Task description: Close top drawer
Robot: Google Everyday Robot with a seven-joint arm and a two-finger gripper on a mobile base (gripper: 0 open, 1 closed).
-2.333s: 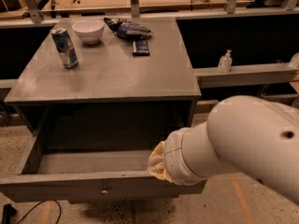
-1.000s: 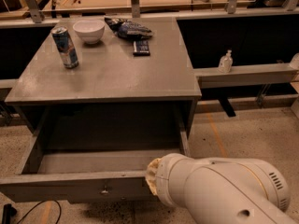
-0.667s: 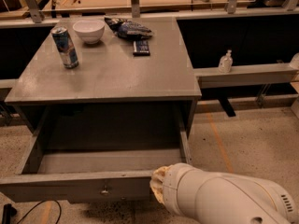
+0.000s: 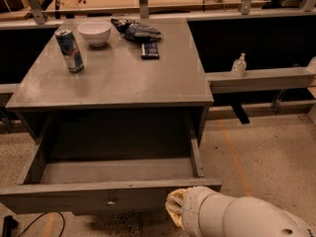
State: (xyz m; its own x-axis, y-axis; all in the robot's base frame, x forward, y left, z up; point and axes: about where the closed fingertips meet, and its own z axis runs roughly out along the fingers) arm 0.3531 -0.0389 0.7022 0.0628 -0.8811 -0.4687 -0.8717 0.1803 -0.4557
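Camera view: looking down on a grey cabinet (image 4: 118, 83) from its front side
Top drawer (image 4: 64, 197): standing pulled well out of the cabinet, with its long front panel lying across the lower frame and a small round knob (image 4: 111, 200) sitting at centre
Arm (image 4: 237, 218): white, coming in from the lower right corner
Gripper (image 4: 174, 207): sitting at the pale end of the arm, just beside the right part of the drawer front and below its top edge. How far it is opening cannot be told, but it is holding nothing
Cabinet top: carrying a can (image 4: 69, 50) at the left, a white bowl (image 4: 95, 32) behind it, a crumpled bag (image 4: 134, 31) and a dark flat object (image 4: 150, 50) near the rear centre
Ledge (image 4: 266, 78): running to the right of the cabinet and bearing a small clear bottle (image 4: 239, 65)
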